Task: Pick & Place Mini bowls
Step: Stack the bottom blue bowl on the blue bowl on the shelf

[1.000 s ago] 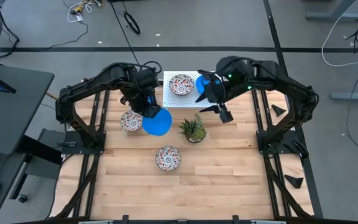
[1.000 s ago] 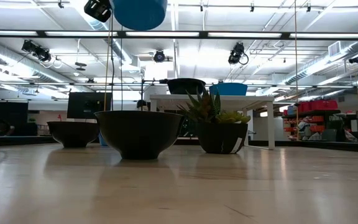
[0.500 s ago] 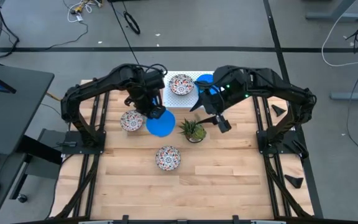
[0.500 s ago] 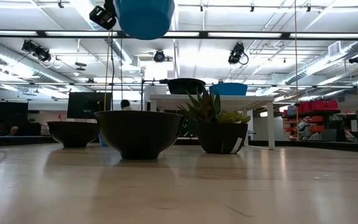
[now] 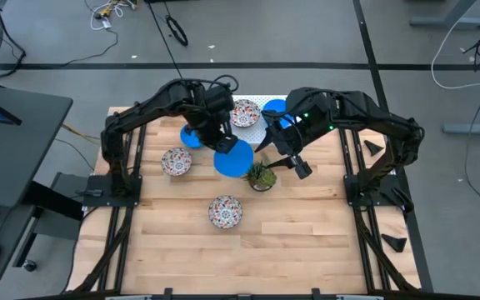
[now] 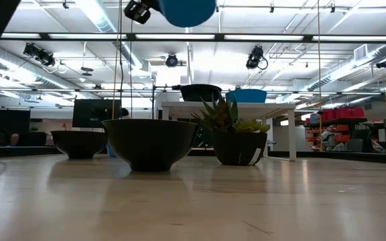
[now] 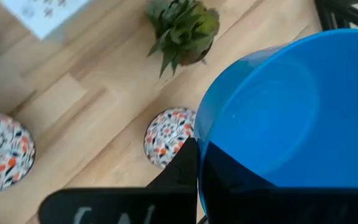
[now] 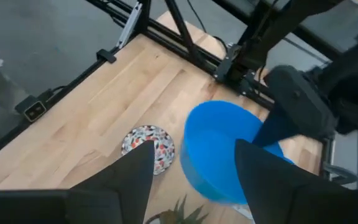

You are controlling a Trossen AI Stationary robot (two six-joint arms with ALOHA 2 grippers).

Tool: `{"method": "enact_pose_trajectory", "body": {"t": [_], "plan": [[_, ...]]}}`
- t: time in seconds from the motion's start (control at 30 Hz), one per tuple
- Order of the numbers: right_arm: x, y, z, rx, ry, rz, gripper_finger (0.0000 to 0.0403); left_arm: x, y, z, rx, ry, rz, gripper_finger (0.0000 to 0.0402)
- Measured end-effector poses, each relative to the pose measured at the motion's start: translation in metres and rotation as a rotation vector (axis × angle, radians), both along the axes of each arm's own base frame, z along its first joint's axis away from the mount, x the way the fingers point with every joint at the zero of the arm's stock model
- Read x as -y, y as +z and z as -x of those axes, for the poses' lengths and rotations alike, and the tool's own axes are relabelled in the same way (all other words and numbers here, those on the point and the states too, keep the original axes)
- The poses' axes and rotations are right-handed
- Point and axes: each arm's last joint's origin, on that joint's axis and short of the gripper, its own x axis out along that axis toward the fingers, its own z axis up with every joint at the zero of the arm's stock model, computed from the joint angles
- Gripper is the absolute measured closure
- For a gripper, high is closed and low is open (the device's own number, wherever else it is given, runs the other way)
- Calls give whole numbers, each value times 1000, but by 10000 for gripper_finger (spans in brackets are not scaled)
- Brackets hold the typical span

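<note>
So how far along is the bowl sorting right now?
Looks done: one floral-patterned bowl and a plain blue bowl sit on the white perforated board. In hand: the left tool carries another blue bowl in the air. Left: two floral bowls and a blue bowl on the wooden table.

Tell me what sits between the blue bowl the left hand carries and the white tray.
Nothing visible stands between them. The left hand holds the blue bowl aloft just short of the white tray. The open right hand hangs close beside it, by the plant, and may crowd the way.
</note>
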Motion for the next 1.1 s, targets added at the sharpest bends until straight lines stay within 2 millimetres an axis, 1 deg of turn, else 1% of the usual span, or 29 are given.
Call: {"method": "enact_pose_trajectory", "body": {"t": [0.1,0.2,0.27,0.37,0.5,0.67,0.87,0.93,1.0,1.1], "plan": [[0,-4,-4,-19,9,-8,179,2,-2,-9,8,-31,2,398],[0,-14,-12,-69,27,-1,179,7,-8,-15,-3,-63,13,398],[0,-24,-18,-126,48,19,179,10,-9,-17,-8,-80,12,398],[-3,-32,-26,-147,88,51,179,16,-11,-18,-17,-90,-11,398],[-9,-33,-26,-135,146,73,179,24,-18,-19,-50,-114,-2,398],[-19,-37,-29,-129,288,38,179,39,-17,-20,-26,-224,4,398],[-29,-39,-35,-91,351,67,179,49,-17,-21,0,-344,-26,398],[-30,-39,-35,-82,360,75,179,52,-17,-21,15,-380,-3,398],[-30,-39,-35,-88,348,68,179,54,-17,-21,15,-378,12,398],[-27,-39,-35,-128,249,60,179,54,-17,-21,5,-346,31,398]]}}
